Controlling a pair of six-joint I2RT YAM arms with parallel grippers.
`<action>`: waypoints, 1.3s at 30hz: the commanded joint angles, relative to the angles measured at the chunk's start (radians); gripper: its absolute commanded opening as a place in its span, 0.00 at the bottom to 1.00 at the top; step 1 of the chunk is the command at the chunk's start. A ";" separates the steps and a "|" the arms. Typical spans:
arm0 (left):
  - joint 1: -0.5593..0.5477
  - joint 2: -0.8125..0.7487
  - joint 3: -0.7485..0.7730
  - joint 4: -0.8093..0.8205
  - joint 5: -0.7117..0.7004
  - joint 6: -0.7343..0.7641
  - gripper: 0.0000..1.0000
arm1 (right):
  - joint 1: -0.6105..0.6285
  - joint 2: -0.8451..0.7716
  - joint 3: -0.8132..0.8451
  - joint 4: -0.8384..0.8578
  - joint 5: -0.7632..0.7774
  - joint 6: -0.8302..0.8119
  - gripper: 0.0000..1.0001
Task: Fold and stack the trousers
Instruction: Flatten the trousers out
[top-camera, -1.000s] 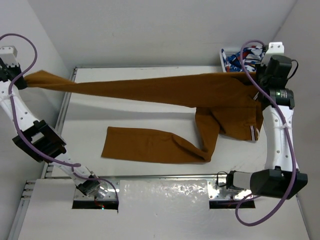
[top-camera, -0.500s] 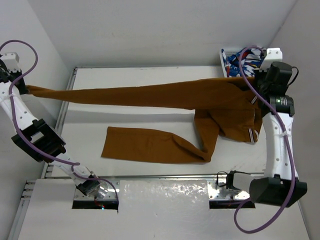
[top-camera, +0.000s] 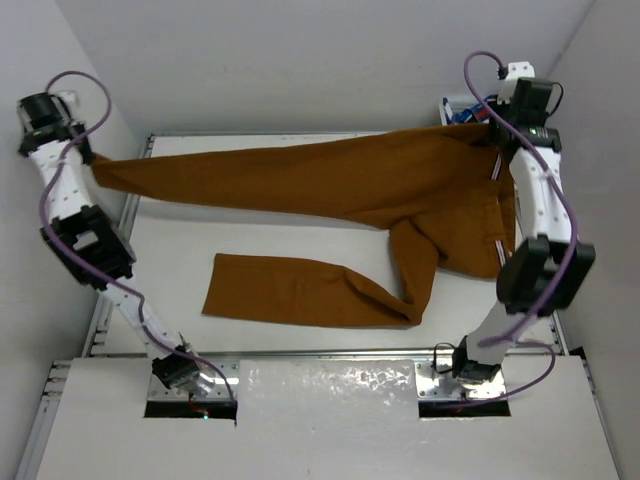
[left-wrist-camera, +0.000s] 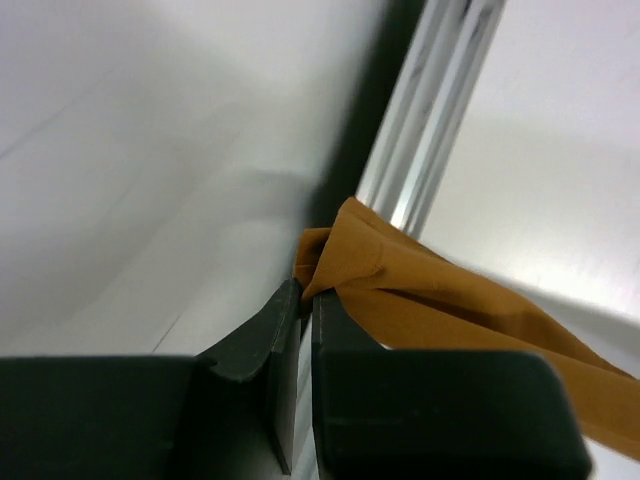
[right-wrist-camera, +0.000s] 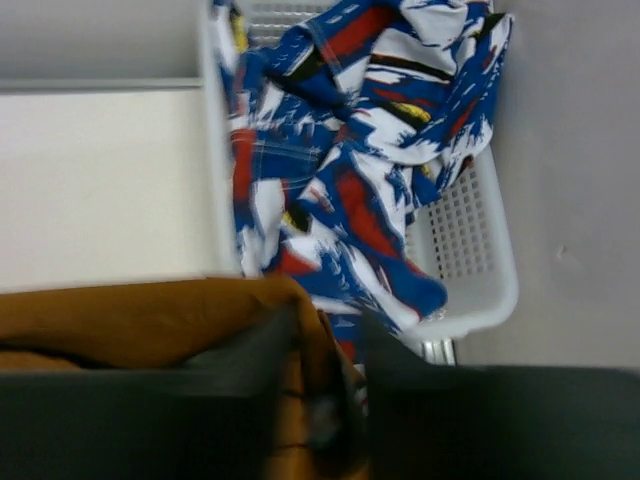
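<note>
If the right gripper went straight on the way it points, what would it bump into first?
Most likely the patterned cloth heaped in the white basket, straight ahead of the right gripper in its wrist view. It is opening at the trousers. How far off is unclear.

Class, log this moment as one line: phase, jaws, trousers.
phase: spreading trousers | left jaws: shut on leg end | right jaws: opening at waist end | one leg stretched between arms, other lying on table

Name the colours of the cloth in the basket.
The cloth is blue, red and white; right wrist view.
</note>
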 joint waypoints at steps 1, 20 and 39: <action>-0.071 0.189 0.204 0.111 -0.100 -0.147 0.00 | -0.002 0.132 0.185 0.019 0.167 0.031 0.45; -0.158 -0.163 -0.155 -0.194 0.334 0.091 0.53 | -0.075 -0.173 -0.039 -0.282 0.266 0.241 0.83; -0.433 -0.392 -1.067 0.148 0.167 0.334 0.94 | -0.465 -0.341 -0.852 0.088 -0.175 0.633 0.79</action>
